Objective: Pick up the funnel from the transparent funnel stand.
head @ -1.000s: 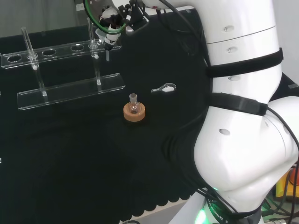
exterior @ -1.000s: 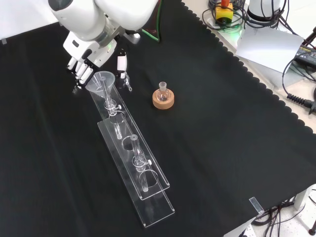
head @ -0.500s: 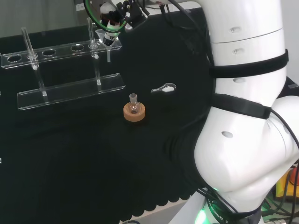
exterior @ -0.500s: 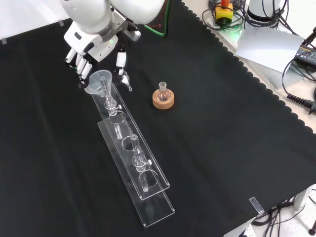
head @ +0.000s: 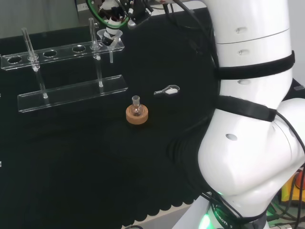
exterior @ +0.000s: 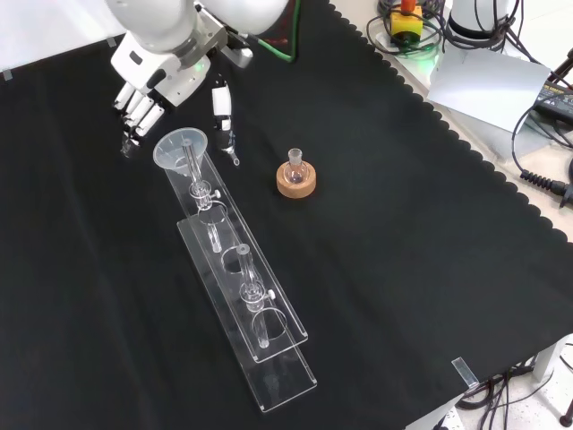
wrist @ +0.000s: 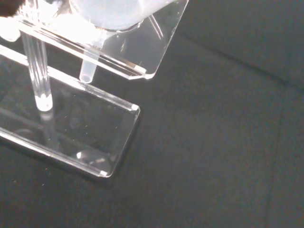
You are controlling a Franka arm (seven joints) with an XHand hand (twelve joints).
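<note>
In the head view, the hand (head: 114, 18) is seen at the far end of the cloth, directly above the funnel (head: 109, 39), which sits in the end hole of the stand (head: 62, 52). Whether the fingers touch the funnel cannot be told from here. A small flask (head: 137, 109) in a cork ring (head: 137, 115) stands well apart from the hand, nearer the camera, and a small scoop (head: 167, 90) lies between that and the arm.

In the front view, the hand (exterior: 148, 85) is held just above and to the left of the funnel (exterior: 182, 148). Its fingers (exterior: 134, 112) are nearly straight and point down beside the funnel's rim, while the thumb (exterior: 220, 106) points down on the funnel's right. Nothing is gripped. The funnel rests in the stand (exterior: 235, 269), which runs away from the hand toward the lower right.

In the wrist view, the funnel (wrist: 102, 19) is seen close under the palm, its stem passing down through the upper plate of the stand (wrist: 142, 45) above the base plate.
</note>
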